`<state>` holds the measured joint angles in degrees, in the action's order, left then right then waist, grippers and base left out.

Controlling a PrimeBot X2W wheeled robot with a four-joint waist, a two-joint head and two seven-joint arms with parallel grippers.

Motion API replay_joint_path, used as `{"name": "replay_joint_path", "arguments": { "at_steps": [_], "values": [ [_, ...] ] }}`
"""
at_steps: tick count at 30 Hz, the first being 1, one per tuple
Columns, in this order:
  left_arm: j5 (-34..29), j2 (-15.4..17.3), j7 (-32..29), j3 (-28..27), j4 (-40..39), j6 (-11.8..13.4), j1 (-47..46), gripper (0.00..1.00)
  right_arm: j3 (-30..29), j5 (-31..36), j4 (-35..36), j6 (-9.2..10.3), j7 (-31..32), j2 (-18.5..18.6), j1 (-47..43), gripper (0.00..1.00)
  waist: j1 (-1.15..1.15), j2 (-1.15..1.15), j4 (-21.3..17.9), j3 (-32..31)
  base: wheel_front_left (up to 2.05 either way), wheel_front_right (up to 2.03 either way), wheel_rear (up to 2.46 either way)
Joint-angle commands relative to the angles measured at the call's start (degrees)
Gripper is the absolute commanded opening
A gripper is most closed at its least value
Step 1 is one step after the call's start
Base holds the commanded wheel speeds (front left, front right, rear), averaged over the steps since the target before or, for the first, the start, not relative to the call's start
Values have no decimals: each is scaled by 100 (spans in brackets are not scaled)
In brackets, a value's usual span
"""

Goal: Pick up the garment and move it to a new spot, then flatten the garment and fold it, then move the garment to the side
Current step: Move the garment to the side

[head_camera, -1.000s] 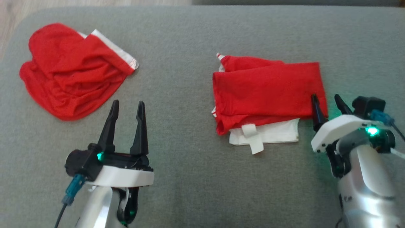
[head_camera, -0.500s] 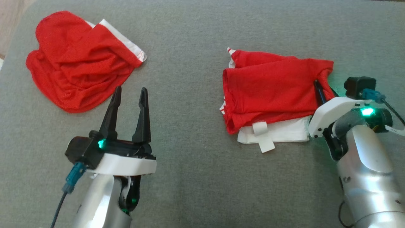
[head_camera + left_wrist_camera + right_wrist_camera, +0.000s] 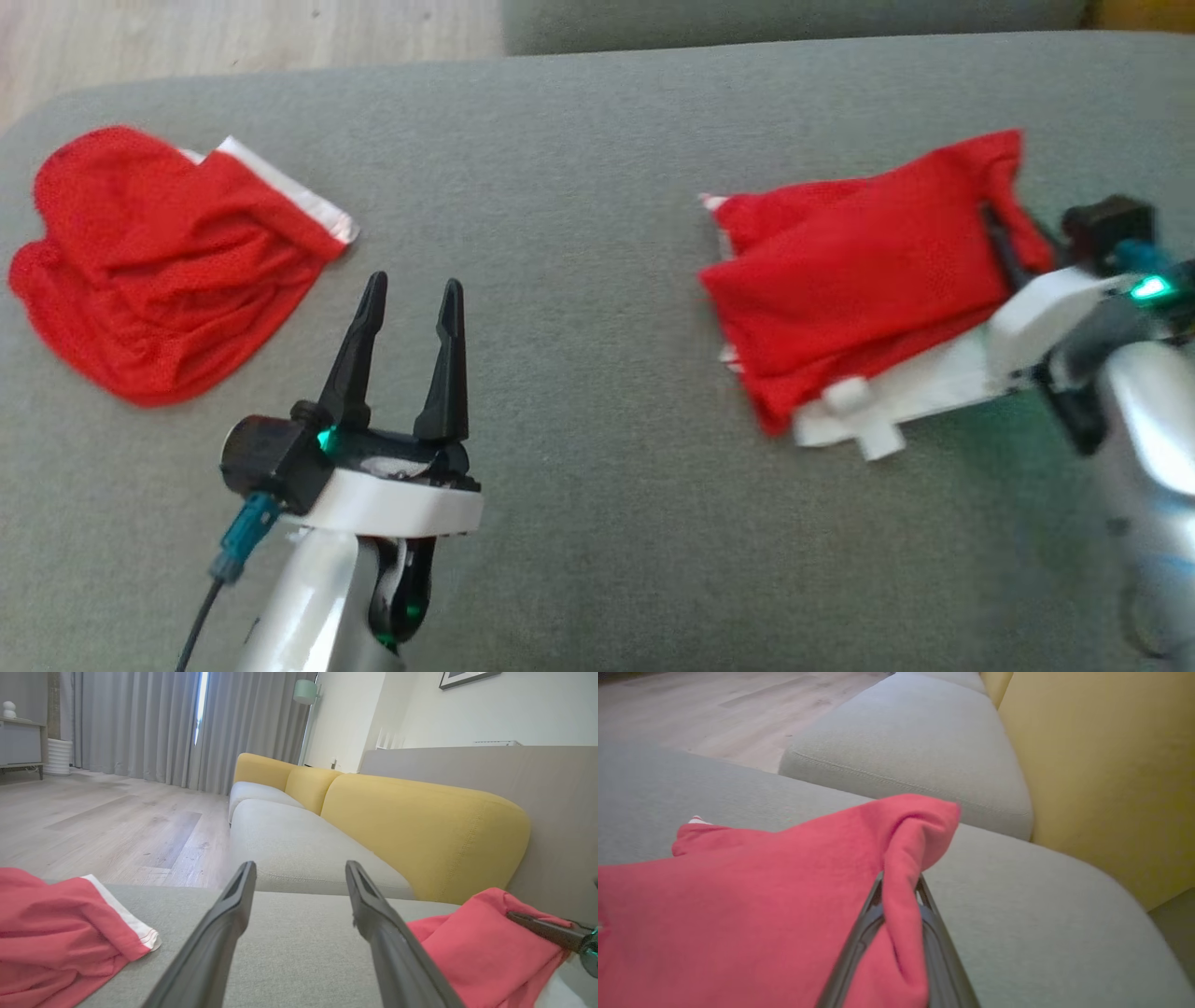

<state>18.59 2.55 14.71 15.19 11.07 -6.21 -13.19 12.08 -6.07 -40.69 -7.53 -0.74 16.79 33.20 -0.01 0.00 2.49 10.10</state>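
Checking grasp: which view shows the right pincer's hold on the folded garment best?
Right wrist view: the right pincer is shut on a bunched fold of the garment, close up. Head view shows it blurred, partly behind cloth. Left wrist view catches one finger at its edge.

Folded red garment (image 3: 840,271): matt cloth, fine mesh knit, white cloth panel beneath. Second red garment (image 3: 159,271): same mesh cloth, creased. Seat cushion (image 3: 579,168): grey woven fabric, matt, slightly rough. Floor (image 3: 93,821): pale smooth wood planks. Left gripper (image 3: 415,280): dark matt plastic fingers.
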Motion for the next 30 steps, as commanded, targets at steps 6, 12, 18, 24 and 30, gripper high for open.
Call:
{"name": "replay_joint_path", "arguments": {
  "at_steps": [6, 12, 18, 24, 30],
  "values": [
    [37, 32, 29, -71, -319, 78, -174, 100, 275, -321, 485, 4, 277, 1294, -86, 0, 1, 0, -146, 142, 0, 0, 0],
    [26, 32, 29, -74, -373, 43, -366, 100, 82, -373, 367, 4, 240, 2382, -150, 0, 1, 0, -19, 535, 0, 0, 0],
    [20, 32, 29, -171, -383, 1, -527, 100, -329, -401, 193, 4, 94, 2813, -47, 0, 1, 0, 73, 828, 0, 0, 0],
    [15, 32, 29, -202, -372, -29, -593, 100, -698, -227, 357, 4, 135, 2683, -86, 0, 1, 0, 89, 907, 0, 0, 0],
    [4, 32, 29, -235, -345, -45, -575, 100, -985, -126, 533, 4, 216, 2495, -178, 0, 1, 0, 54, 846, 0, 0, 0]
  ]
}}
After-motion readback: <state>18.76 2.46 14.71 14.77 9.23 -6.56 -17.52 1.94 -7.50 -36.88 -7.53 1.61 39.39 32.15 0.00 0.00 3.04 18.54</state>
